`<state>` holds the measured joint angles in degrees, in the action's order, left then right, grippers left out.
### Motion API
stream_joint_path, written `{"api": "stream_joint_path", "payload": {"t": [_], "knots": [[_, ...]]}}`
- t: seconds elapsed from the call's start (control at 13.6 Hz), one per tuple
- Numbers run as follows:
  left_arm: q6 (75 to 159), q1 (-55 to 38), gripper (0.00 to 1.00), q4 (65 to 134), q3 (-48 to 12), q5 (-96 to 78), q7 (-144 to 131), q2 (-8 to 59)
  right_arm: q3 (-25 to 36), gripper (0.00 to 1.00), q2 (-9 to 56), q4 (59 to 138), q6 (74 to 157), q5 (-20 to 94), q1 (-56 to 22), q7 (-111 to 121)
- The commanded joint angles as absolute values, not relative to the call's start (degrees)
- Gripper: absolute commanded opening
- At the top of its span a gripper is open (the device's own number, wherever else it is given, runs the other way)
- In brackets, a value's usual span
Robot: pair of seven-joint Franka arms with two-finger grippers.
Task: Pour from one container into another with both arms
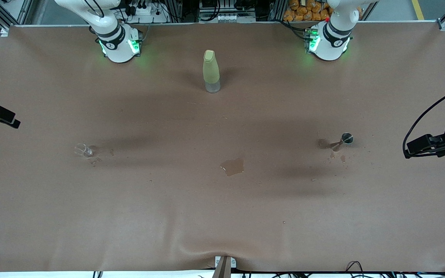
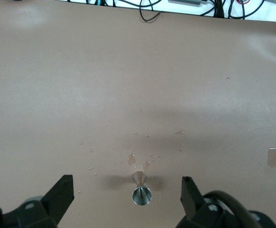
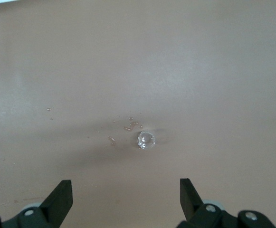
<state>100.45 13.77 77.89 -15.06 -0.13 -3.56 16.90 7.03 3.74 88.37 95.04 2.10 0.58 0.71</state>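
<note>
Three containers stand on the brown covered table point(image 1: 222, 216): from the small amber puddle of spilled liquid point(image 1: 232, 166) at the middle, the small clear glass cup point(image 1: 84, 150) is at nine o'clock, the little steel double-cone measuring cup point(image 1: 344, 139) at three o'clock, and the tall yellow-green bottle point(image 1: 211, 71) at twelve o'clock. The right gripper point(image 3: 126, 190) hangs over the glass cup and the left gripper point(image 2: 126, 187) over the steel cup, both with jaws wide and empty. Drops lie around both cups, so I think a wet, light cup could slip or tip if one finger touches first, and spill more.

Open left gripper point(image 2: 128, 191) over metal jigger point(image 2: 141, 190), droplets point(image 2: 132, 159)
</note>
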Motion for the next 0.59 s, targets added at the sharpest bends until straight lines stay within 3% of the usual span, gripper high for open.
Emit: {"api": "stream_joint_path", "payload": {"t": [0.0, 0.22, 0.52], "knots": [[99.85, 9.43, 1.00, 80.24, -12.94, -0.79, -7.62, 14.07, 7.12, 1.00, 0.09, 90.44, 95.28, 2.29, -1.14, 3.06], [99.32, 0.91, 1.00, 83.04, -5.03, -1.14, -8.17, 10.82, 7.29, 1.00, -1.23, 90.53, 93.61, 2.02, -1.06, 4.49], [98.36, -5.53, 1.00, 86.66, 0.77, -0.53, -0.31, 8.97, 7.47, 1.00, -0.62, 89.65, 94.04, 2.38, -0.79, -3.75]]}}
